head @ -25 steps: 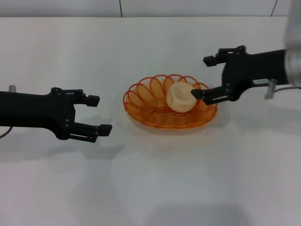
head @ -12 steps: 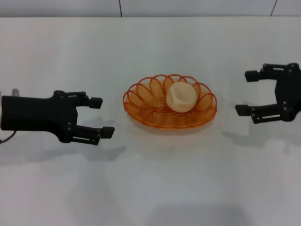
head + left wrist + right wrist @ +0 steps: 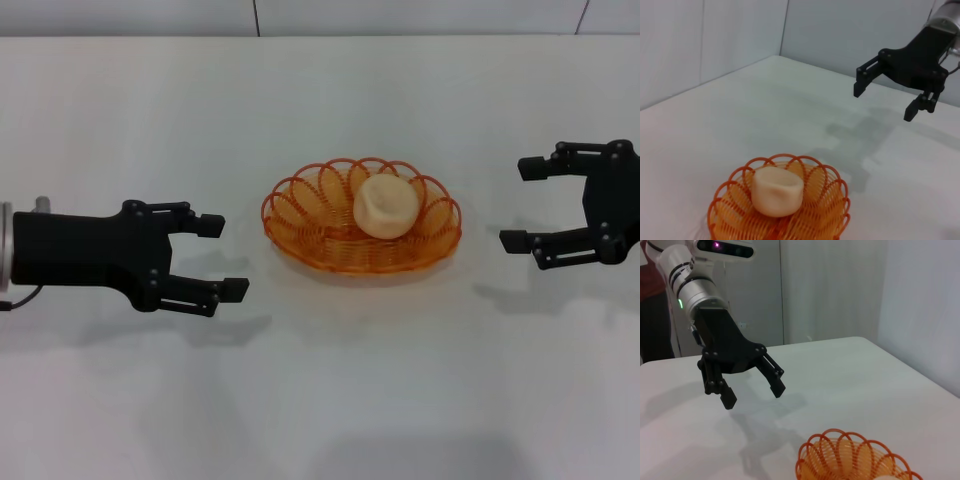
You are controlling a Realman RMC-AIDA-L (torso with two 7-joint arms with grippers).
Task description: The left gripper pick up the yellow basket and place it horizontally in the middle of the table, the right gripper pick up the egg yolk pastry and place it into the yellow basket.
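- The right gripper (image 3: 520, 203) hangs spread and empty, well apart from the basket's right side.
- The left gripper (image 3: 222, 257) (also spread, empty) hovers left of it.
- The egg yolk pastry (image 3: 386, 207) sits inside the orange basket (image 3: 310, 215), mid-table (image 3: 320, 400); both placements look done.

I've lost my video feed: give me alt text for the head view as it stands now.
The pastry sits inside the orange basket at the middle of the white table. The left pincer hangs open off the basket's left side and the right pincer hangs open off its right side, neither touching it.
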